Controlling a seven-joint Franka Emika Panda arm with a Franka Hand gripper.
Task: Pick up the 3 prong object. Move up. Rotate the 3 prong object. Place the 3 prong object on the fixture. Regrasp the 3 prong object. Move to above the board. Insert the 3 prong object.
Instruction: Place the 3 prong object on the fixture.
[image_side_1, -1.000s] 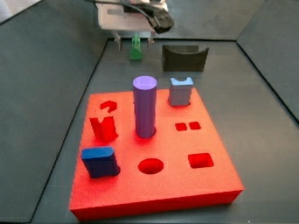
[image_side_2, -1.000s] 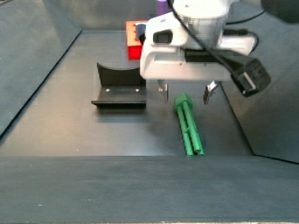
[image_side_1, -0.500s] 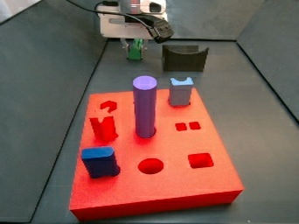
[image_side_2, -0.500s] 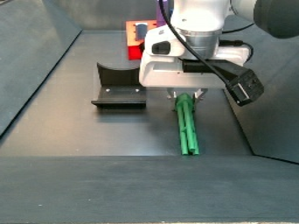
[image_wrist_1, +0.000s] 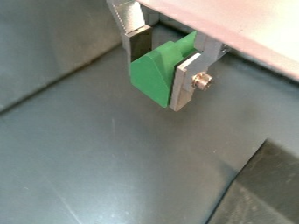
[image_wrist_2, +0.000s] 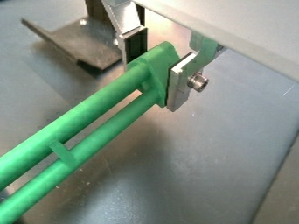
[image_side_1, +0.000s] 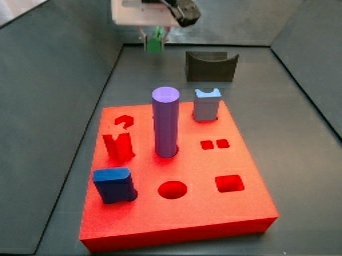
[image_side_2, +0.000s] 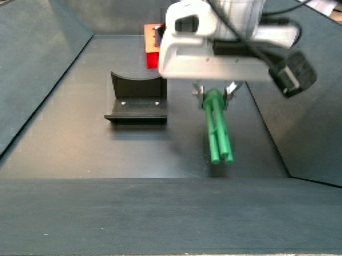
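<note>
On the left of a side view, a dark blue block (image_side_1: 112, 185) and a red forked piece (image_side_1: 119, 146) stand on the red board (image_side_1: 201, 225). A purple cylinder (image_side_1: 166, 121) rises near the board's middle, with a light-blue notched block (image_side_1: 207, 104) to its right. Beyond the board, the fixture (image_side_1: 211, 66) stands on the grey worktop (image_side_1: 54, 170).

At the far edge the end effector (image_side_1: 156, 38) hangs above the worktop. Its upper body is cut off by the frame, and only a sliver of the green 3 prong object (image_side_1: 156, 40) shows below it.

From the opposite side, the fixture (image_side_2: 135, 99) sits to the left, and to its right the end effector (image_side_2: 214, 95) is clamped on the 3 prong object (image_side_2: 218, 130). The bar is held about level in the fingers, clear of the worktop. The board (image_side_2: 154, 38) is mostly hidden behind the arm.

Both wrist views show the silver fingers (image_wrist_2: 181, 80) pressed against the green bar (image_wrist_2: 82, 144), one dark pad (image_wrist_1: 139, 44) partly covered by it. One view shows only the bar's end face (image_wrist_1: 158, 70); its prongs are hard to make out.
</note>
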